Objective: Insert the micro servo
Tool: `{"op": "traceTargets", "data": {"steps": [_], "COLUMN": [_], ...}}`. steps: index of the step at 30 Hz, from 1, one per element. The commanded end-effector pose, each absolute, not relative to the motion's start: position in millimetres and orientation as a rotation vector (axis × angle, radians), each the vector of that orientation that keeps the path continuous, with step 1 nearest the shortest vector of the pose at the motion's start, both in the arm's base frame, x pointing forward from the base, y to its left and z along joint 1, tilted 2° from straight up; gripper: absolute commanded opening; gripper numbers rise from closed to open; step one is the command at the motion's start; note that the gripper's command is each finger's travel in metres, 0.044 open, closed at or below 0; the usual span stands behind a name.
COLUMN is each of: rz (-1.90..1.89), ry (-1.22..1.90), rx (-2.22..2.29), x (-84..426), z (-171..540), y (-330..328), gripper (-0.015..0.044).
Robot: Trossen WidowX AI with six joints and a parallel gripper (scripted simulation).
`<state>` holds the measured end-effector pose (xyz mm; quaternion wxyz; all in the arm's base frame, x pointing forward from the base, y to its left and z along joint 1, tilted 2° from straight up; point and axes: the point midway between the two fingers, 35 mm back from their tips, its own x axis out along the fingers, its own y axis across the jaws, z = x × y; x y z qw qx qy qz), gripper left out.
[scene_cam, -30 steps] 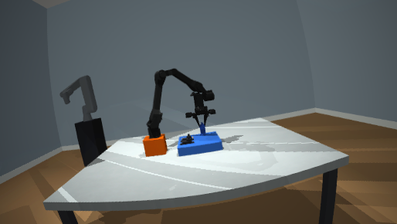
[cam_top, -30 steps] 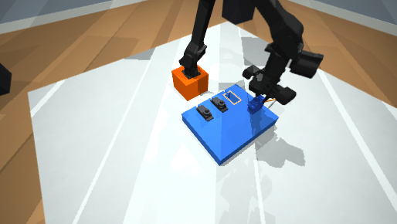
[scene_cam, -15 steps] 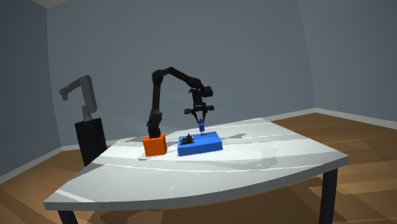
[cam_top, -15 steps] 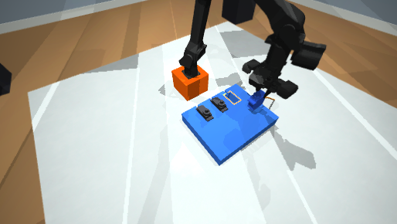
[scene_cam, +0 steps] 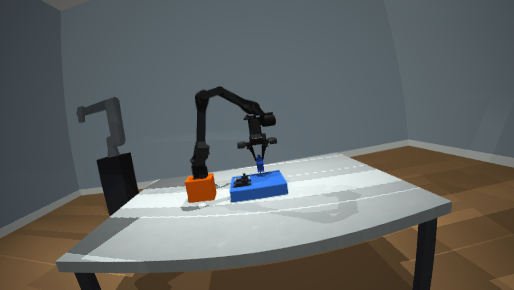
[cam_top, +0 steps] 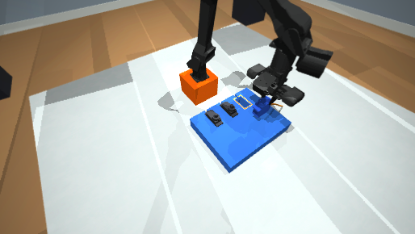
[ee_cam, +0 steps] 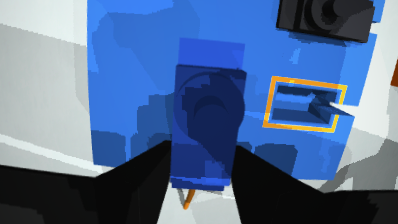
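Note:
The loose blue micro servo (cam_top: pixel 261 106) (scene_cam: pixel 260 164) (ee_cam: pixel 207 125) is between the fingers of my gripper (scene_cam: pixel 260 157) (ee_cam: pixel 201 151), which is shut on it. It appears slightly above the blue deck (cam_top: pixel 238 141) (scene_cam: pixel 267 187) (ee_cam: pixel 130 50), with its round shaft side facing up towards the wrist camera. Its orange cable (cam_top: pixel 277 105) (ee_cam: pixel 188 201) trails from the end near the fingers. The pocket's yellow-orange outline (ee_cam: pixel 268 101) lies to the right of the servo in the wrist view; the pocket is empty and its side notch opens at the deck's edge. The servo's underside is hidden.
Two black servos (cam_top: pixel 214 118) (cam_top: pixel 229 109) sit in the deck in a row with the marked pocket; one (ee_cam: pixel 327 17) shows at the wrist view's top right. The arm's orange base block (cam_top: pixel 199 92) (scene_cam: pixel 201 189) stands beside the deck on the white table.

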<state>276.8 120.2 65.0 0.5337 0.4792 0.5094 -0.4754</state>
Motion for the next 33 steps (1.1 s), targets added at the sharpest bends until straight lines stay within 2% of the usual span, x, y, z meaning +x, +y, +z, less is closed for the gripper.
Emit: {"op": "traceTargets", "data": {"steps": [1, 7, 33], "rz": [-1.121, -1.06, -0.391], "ry": [1.21, 1.245, 1.492], "rx": [1.149, 1.085, 0.385], "x": [278.3, 278.3, 278.3], "z": [68.2, 68.2, 68.2], "y": [108.1, 108.1, 108.1], "gripper": [0.0, 0.0, 0.0]}}
